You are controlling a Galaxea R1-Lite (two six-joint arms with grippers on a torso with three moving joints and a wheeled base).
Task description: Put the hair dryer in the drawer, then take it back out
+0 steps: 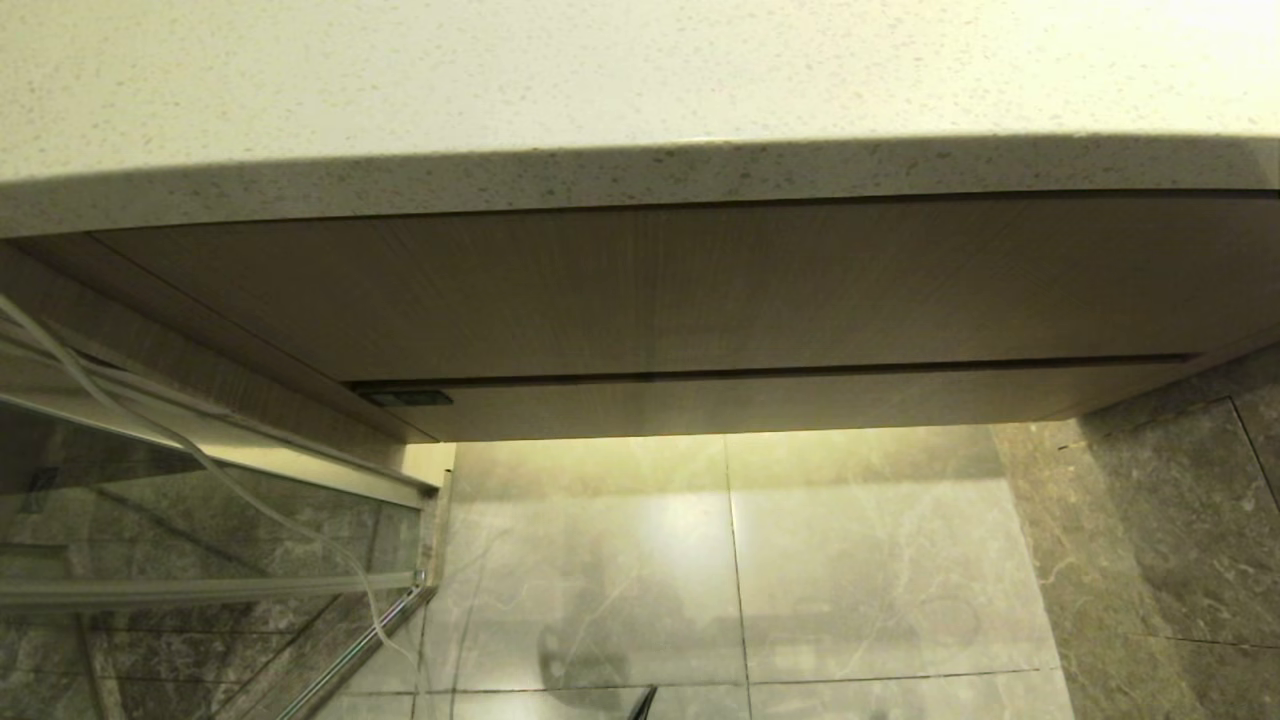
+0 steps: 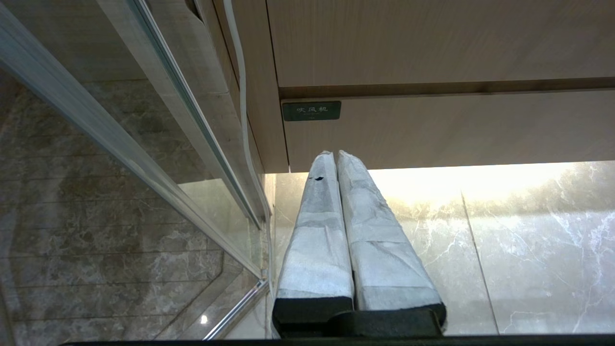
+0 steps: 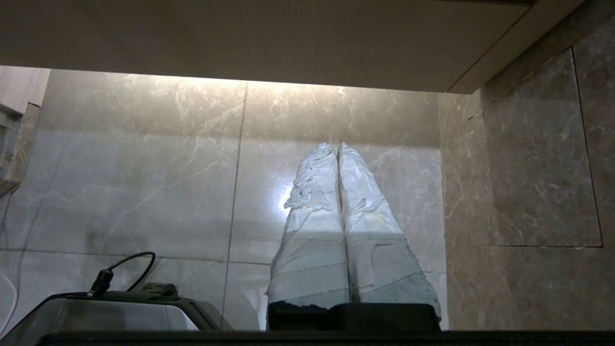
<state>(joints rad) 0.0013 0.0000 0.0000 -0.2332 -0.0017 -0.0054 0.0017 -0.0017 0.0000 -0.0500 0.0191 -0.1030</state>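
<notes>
The drawer (image 1: pixel 780 402) is the low wood-grain face under the taller vanity panel (image 1: pixel 700 290), and it stands closed. The left wrist view shows that same face (image 2: pixel 456 129) just beyond my left gripper (image 2: pixel 335 154), whose white-wrapped fingers are shut with nothing between them. My right gripper (image 3: pixel 336 145) hangs over the marble floor, below the vanity's underside, also shut and holding nothing. The hair dryer is out of view. Neither gripper shows in the head view.
A speckled countertop (image 1: pixel 600 70) overhangs the vanity. At the left stands a glass partition (image 1: pixel 150 540) with a white cord (image 1: pixel 150 420) running down it. A small dark label (image 2: pixel 311 110) sits at the drawer's left end. A stone wall (image 1: pixel 1180 520) closes the right side.
</notes>
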